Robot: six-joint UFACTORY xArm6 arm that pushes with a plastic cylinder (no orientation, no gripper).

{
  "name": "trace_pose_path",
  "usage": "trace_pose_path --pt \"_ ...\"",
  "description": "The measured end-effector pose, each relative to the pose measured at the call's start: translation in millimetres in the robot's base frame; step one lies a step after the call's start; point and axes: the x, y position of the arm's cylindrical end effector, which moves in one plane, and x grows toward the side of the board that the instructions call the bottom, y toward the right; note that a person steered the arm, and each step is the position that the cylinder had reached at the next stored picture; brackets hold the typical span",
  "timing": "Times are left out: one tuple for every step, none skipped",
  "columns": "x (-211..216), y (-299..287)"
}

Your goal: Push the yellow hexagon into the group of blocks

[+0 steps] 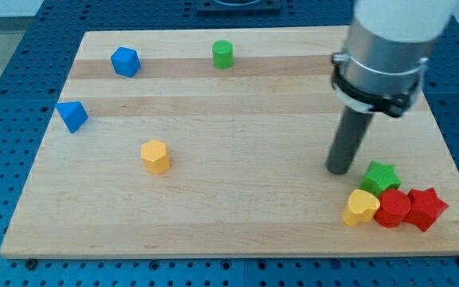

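The yellow hexagon [155, 155] lies alone on the wooden board [237, 104], left of the middle. The group of blocks sits near the view's bottom right: a green star [381, 176], a yellow heart [361, 207], a red block [392, 209] and a red star [425, 208], touching one another. My tip [339, 170] rests on the board just left of and slightly above the green star, far to the right of the yellow hexagon.
A blue hexagon-like block [125, 61] lies at the view's top left, a blue triangle-like block [72, 116] at the left edge, and a green cylinder [223, 54] at the top middle. A blue perforated table [6, 96] surrounds the board.
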Motion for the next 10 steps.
trace_pose_path --pt "-1.9 -43.1" --pt "-1.8 -84.2" --pt "4.2 -125.3" --pt "10.2 -167.6" --pt "12.2 -204.9" --pt "13.6 -233.2" --pt "18.3 -253.5" --pt "25.4 -278.5" --pt "14.4 -296.0" --pt "-19.7 -302.2"
